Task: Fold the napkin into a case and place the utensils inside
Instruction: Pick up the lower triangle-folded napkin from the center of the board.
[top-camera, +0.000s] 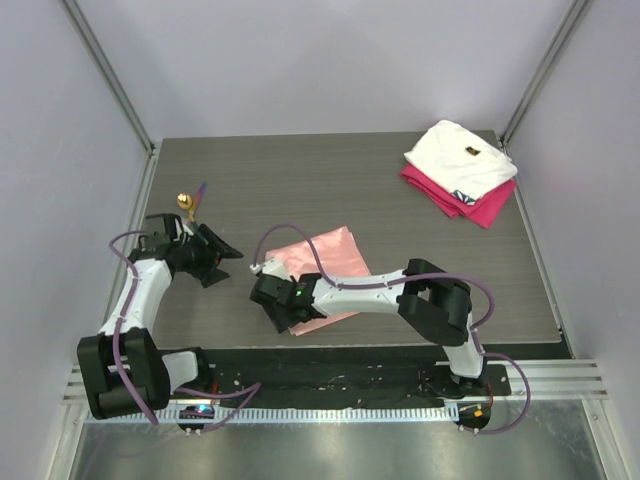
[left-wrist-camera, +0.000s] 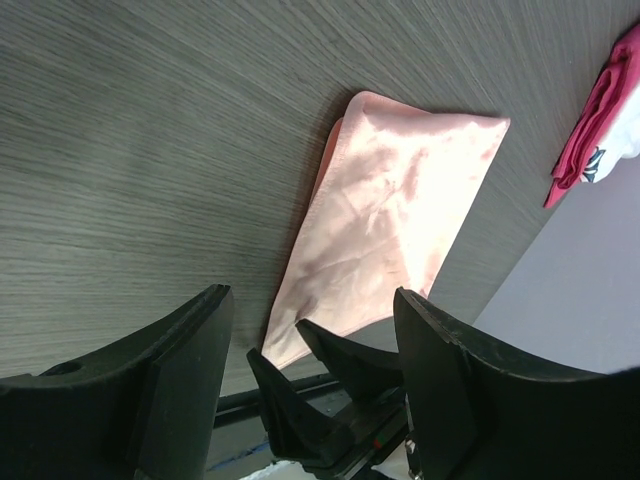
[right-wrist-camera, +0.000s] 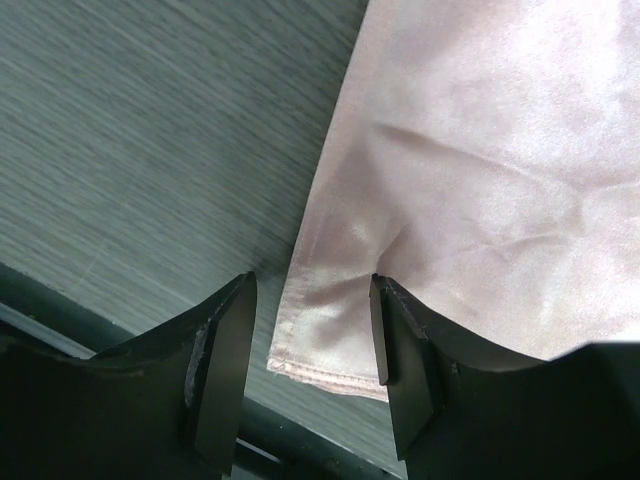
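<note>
1. The right gripper (right-wrist-camera: 312, 300) has its jaws apart, one finger on each side of the napkin's near-left corner. The corner lies flat between them and, as far as I can see, is not pinched.
2. The left gripper (left-wrist-camera: 312, 340) has its jaws wide with nothing between them. It hangs off the napkin's left side, clear of the cloth and pointing across it.
3. The napkin (top-camera: 325, 265) lies flat on the table (top-camera: 400, 190) as a rough square. The left wrist view shows a second edge along one side, so I judge at least one fold is in. I see no pocket or case shape yet.
4. The utensils (top-camera: 190, 203) are left of the napkin, beyond the left gripper and well apart from the cloth. I can make out a gold round bowl and a purple handle. I can't tell what they rest on, or whether there are more pieces.
5. Far to the napkin's right, well apart from it, a folded white cloth (top-camera: 460, 155) sits on a magenta cloth (top-camera: 475, 203).
6. My read is that we are early in the task. The remaining folds come first, likely starting from that near-left corner. After that, every utensil has to be carried over and slid inside.
</note>
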